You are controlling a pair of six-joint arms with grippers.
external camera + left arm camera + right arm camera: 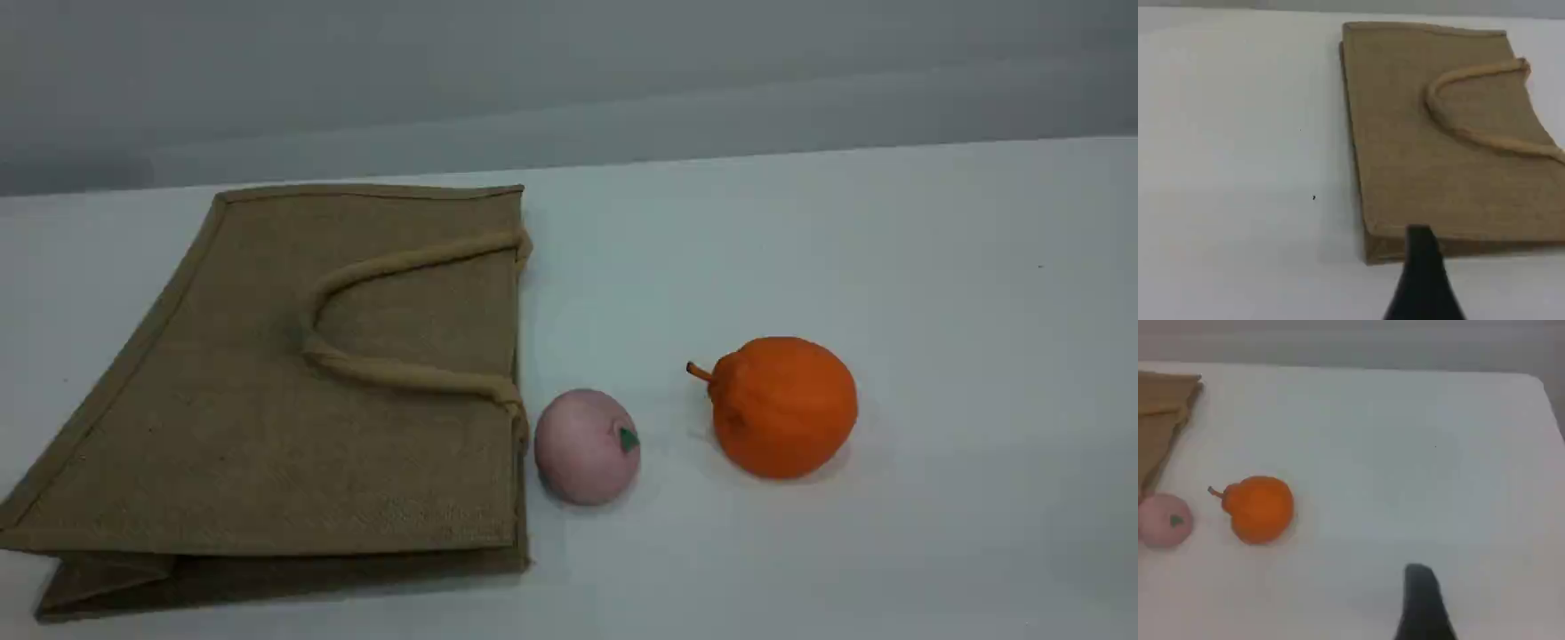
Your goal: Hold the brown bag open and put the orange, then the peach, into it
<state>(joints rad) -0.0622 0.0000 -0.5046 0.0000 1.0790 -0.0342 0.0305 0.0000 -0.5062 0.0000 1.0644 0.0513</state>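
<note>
The brown bag (267, 427) lies flat on the white table at the left, mouth edge toward the fruits, with a rope handle (400, 375) resting on top. The pale pink peach (585, 447) sits just right of the bag's mouth edge. Farther right stands the orange (782, 407), its stem pointing left. Neither arm shows in the scene view. In the left wrist view one dark fingertip (1423, 267) hovers near the closest edge of the bag (1438, 167). The right wrist view shows one fingertip (1421, 600) over bare table, right of the orange (1259, 508) and the peach (1163, 520). Nothing is held.
A grey wall runs behind the table's far edge (800, 151). In the right wrist view the table's corner (1541, 380) shows at the upper right. White tabletop (978, 311) stretches right of the orange.
</note>
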